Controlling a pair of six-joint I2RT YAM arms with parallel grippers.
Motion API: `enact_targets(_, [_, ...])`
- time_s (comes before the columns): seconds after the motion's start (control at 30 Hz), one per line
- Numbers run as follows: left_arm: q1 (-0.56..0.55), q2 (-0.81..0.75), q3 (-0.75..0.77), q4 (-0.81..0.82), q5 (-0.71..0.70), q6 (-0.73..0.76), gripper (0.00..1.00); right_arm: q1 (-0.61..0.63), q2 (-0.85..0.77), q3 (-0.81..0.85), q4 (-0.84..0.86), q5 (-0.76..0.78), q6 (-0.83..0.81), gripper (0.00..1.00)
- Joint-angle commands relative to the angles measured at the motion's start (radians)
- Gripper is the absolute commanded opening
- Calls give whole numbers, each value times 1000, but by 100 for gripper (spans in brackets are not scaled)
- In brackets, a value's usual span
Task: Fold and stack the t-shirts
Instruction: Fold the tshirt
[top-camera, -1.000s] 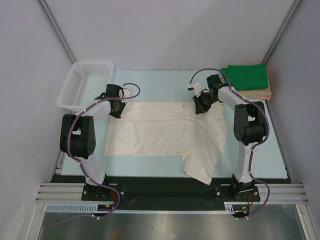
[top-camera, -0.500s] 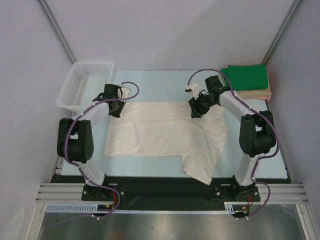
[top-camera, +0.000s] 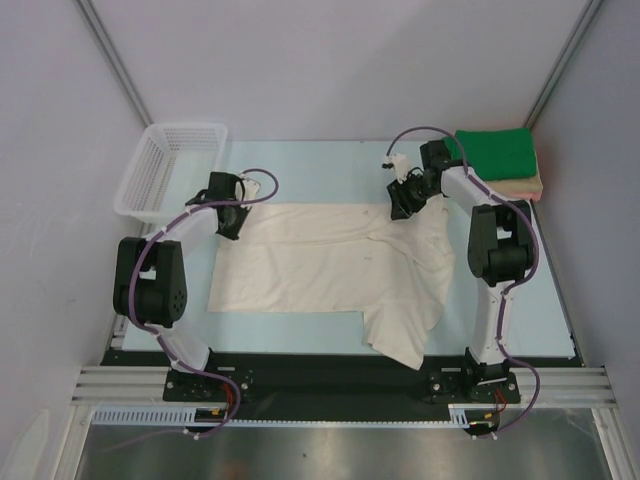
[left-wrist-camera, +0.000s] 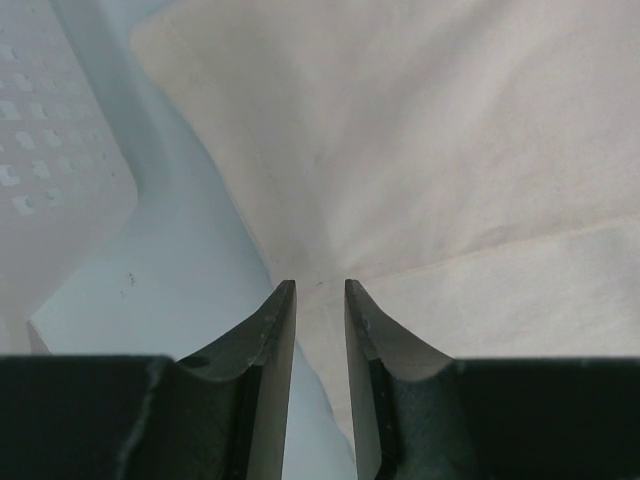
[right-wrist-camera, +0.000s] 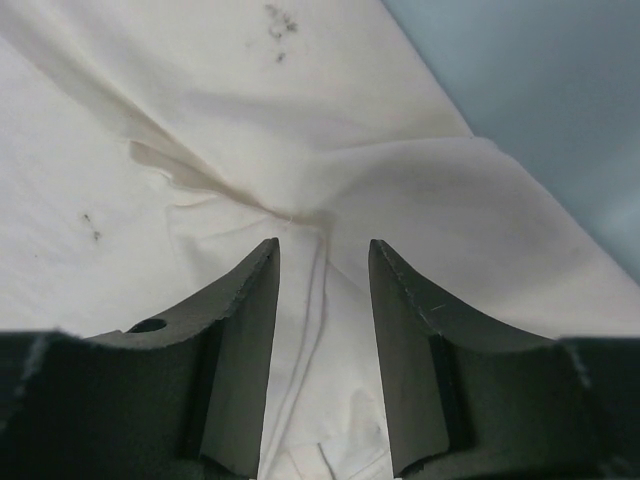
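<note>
The cream-white t-shirt (top-camera: 320, 265) lies spread across the middle of the table, with a loose flap hanging toward the near right. My left gripper (top-camera: 229, 230) is at its far left corner. In the left wrist view the jaws (left-wrist-camera: 320, 285) stand almost closed on the shirt's edge (left-wrist-camera: 450, 150), and creases run to the tips. My right gripper (top-camera: 400, 209) is at the far right edge. Its jaws (right-wrist-camera: 322, 245) stand narrowly apart with nothing gripped between them. The folded bright green t-shirt (top-camera: 495, 152) lies on the peach-tan one (top-camera: 527, 188) at the back right.
A white lattice basket (top-camera: 165, 170) stands at the back left, close to my left arm, and shows blurred in the left wrist view (left-wrist-camera: 50, 150). Grey walls enclose the light blue table (top-camera: 300, 170) on three sides.
My right gripper shifted slightly left and nearer, then back toward the far right, and its elbow changed pose. My left gripper barely moved. The shirt's outline looks the same.
</note>
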Motion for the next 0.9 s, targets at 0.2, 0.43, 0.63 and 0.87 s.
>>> enact_targets(0.2, [-5,-42,-24,16,-42,39,30,0,86,97,-95,-57,-49,43])
enact_targets(0.43, [-5,-29,-25,23,-44,39,30,1,106,99,-110,-54,-61,42])
enact_targets(0.63, [-5,-19,-16,25,-42,36,30,1,106,99,-116,-61,-63,22])
enact_targets(0.87, [-5,-5,-2,33,-32,26,30,15,50,67,-124,-57,-58,0])
